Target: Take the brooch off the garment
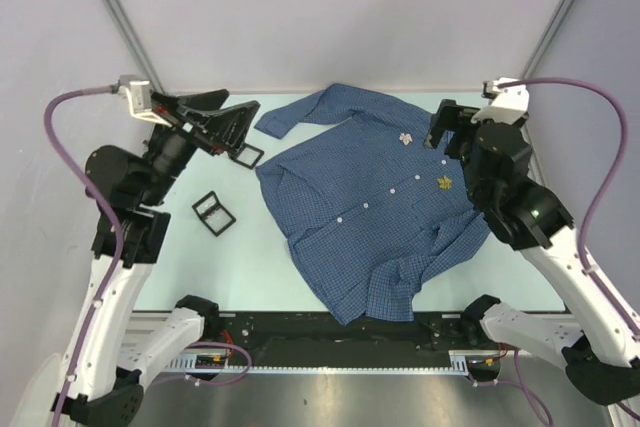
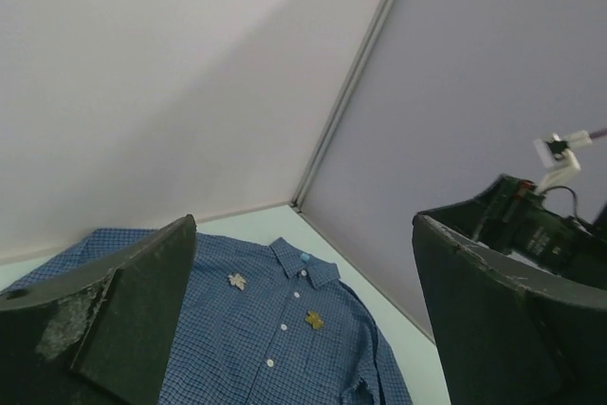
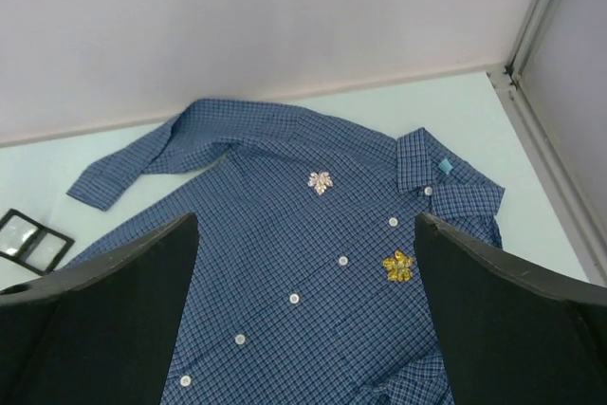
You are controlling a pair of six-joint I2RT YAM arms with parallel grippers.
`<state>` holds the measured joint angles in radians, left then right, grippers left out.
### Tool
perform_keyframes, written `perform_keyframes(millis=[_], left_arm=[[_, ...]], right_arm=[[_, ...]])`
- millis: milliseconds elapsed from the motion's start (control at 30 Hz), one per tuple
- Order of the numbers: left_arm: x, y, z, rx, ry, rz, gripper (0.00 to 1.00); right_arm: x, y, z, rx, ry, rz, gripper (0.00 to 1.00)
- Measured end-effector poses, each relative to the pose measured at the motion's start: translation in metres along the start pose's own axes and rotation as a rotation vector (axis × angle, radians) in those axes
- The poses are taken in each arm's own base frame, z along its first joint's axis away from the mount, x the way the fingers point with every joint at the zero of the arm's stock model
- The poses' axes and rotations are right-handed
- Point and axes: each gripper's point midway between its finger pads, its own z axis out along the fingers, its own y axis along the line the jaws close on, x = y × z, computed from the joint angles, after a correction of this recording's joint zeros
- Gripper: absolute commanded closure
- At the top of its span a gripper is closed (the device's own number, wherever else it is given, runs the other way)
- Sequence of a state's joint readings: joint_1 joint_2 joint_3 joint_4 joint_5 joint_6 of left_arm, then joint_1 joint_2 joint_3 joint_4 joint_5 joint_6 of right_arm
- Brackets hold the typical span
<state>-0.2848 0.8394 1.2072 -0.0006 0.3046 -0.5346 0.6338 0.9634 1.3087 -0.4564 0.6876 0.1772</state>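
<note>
The blue fine-checked shirt (image 1: 365,212) lies flat on the table with its collar toward the far right. Two brooches are pinned on its chest: a pale silver leaf (image 1: 405,137) and a gold flower (image 1: 444,183). Both also show in the right wrist view, the leaf (image 3: 321,182) and the gold flower (image 3: 398,266), and in the left wrist view, the leaf (image 2: 237,281) and the gold flower (image 2: 314,321). My right gripper (image 1: 438,125) is open and empty, raised above the shirt's collar side. My left gripper (image 1: 250,125) is open and empty, raised left of the shirt's sleeve.
Two small black open cases lie on the table left of the shirt, one (image 1: 214,213) nearer and one (image 1: 247,155) under my left gripper. One shows at the left edge of the right wrist view (image 3: 24,239). Walls close the back and sides.
</note>
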Motion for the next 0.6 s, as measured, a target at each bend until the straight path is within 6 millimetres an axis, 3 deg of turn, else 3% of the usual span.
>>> perform_keyframes(millis=[167, 267, 367, 433, 533, 600], left_arm=[[0.034, 0.013, 0.034, 0.057, 0.092, -0.036, 0.00], [0.081, 0.036, 0.066, 0.058, 0.195, -0.085, 0.00], [0.160, 0.061, 0.104, 0.042, 0.365, -0.158, 0.03], [0.216, 0.069, 0.120, 0.033, 0.478, -0.201, 0.11], [0.294, 0.062, 0.152, 0.068, 0.622, -0.247, 0.19], [0.333, 0.052, 0.174, 0.102, 0.683, -0.255, 0.22]], right_arm=[[0.038, 0.003, 0.037, 0.019, 0.117, -0.002, 0.01], [0.074, 0.002, 0.065, -0.011, 0.212, 0.025, 0.00], [0.118, -0.010, 0.097, -0.008, 0.326, 0.088, 0.00], [0.146, -0.020, 0.122, 0.016, 0.391, 0.130, 0.00], [0.185, -0.030, 0.148, 0.062, 0.457, 0.174, 0.00], [0.207, -0.035, 0.163, 0.072, 0.494, 0.227, 0.00]])
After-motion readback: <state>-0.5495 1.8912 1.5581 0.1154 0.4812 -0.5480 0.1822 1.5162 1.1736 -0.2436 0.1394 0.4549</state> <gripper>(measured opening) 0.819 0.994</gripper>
